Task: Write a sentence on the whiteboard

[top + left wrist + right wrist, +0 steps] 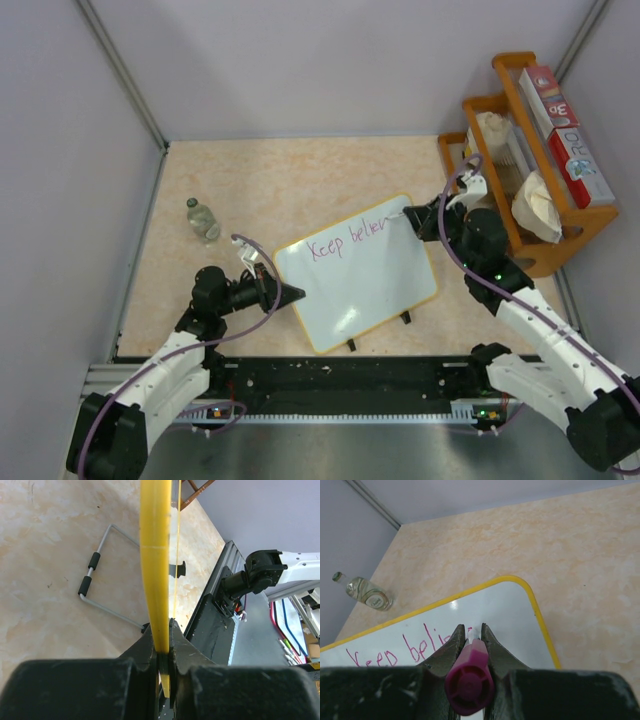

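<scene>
Here, with left jaws clamped on the rim of the whiteboard [370, 285] and right jaws on the marker [469, 682], light steady pressure should keep the sentence [327, 247] legible.

The whiteboard [375, 290] is lying near the middle of the table [250, 180], turned so its long edges are rising toward the right. It is showing a glossy white face, rounded corners and a thin yellow rim, with small black clips [351, 345] sticking out from its near edge. The sentence [345, 240] is running along the far edge in thin purple-pink handwriting, reading "Keep beli", with any further strokes too faint to read.
</scene>
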### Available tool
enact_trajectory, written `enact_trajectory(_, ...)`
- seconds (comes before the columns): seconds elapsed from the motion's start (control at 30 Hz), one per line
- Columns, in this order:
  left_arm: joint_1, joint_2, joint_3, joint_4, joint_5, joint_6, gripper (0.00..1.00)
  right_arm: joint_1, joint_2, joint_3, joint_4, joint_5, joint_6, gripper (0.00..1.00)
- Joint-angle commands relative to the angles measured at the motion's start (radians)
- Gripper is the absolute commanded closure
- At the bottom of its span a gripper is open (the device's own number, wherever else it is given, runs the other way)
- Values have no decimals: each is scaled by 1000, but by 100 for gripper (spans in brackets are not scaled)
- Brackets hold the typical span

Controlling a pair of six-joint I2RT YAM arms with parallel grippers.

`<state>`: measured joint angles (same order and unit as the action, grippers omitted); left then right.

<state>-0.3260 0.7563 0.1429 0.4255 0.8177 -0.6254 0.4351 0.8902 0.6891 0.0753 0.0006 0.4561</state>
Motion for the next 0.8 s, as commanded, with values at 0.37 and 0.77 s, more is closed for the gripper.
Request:
enact_trajectory(0.37,-10,6,-35,-62,28,138,100,-12,-54,-65,-15,16,-7,100)
enact_trajectory(0.77,-10,6,-35,-62,28,138,100,-13,-120,39,-5,4,18,100)
